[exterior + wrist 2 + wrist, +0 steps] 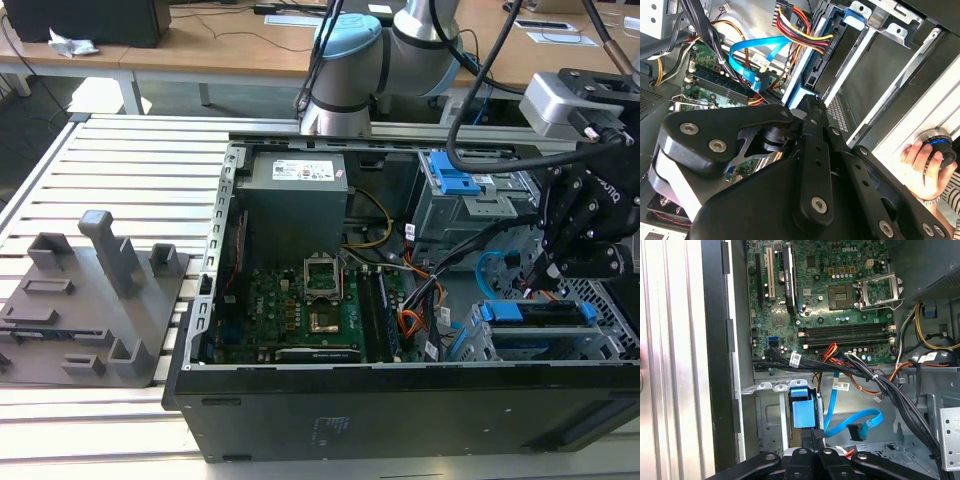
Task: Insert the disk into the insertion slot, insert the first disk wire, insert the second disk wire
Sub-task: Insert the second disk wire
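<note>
Black case wall [400,410] up front in the exterior view, motherboard [300,300] and power supply [295,200] inside it. At the exterior view's right the tool [538,283] hung over the insertion slot [520,342], the disk [535,312] lodged in it. Second wrist view: tool fingers [812,115] were pinched together, nothing visible between them. First wrist view: the second disk wire [865,415] looped loose just beside the tool. A snag there, I reckoned, could drag its plug.

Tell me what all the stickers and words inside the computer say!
Power supply sticker: print too tiny to read.
White tag on the black cable bundle: too tiny to read.
Second white tag: too tiny to read.
</note>
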